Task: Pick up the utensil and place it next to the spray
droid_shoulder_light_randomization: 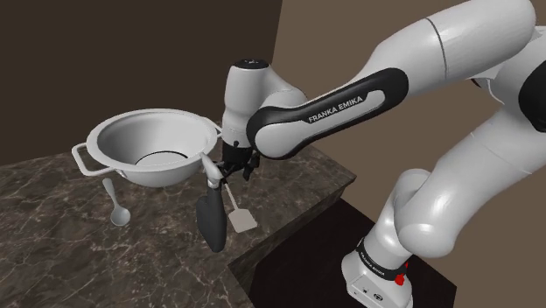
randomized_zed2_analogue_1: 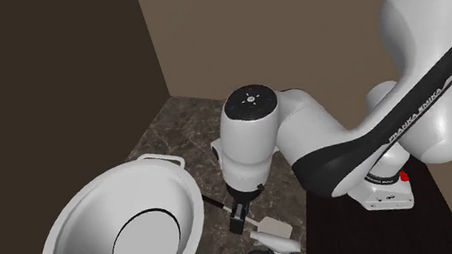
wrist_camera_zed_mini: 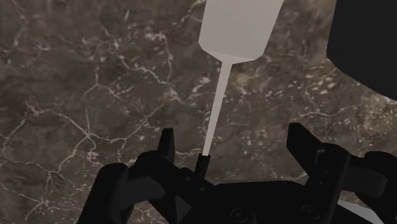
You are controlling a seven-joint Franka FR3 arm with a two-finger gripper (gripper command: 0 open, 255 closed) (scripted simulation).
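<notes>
Jaws: hanging low over the table point(droid_shoulder_light_randomization: 70, 254), standing wide apart and holding nothing.
Spatula point(droid_shoulder_light_randomization: 243, 220): lying flat on the marble, its thin handle running between the jaws, touching neither.
Spray bottle point(droid_shoulder_light_randomization: 213, 223): dark, sitting just left of the spatula in the shoulder view.
Bowl point(droid_shoulder_light_randomization: 149, 115): white, two-handled, sitting far left of the spatula.
Spoon point(droid_shoulder_light_randomization: 115, 206): lying near the bowl.
</notes>
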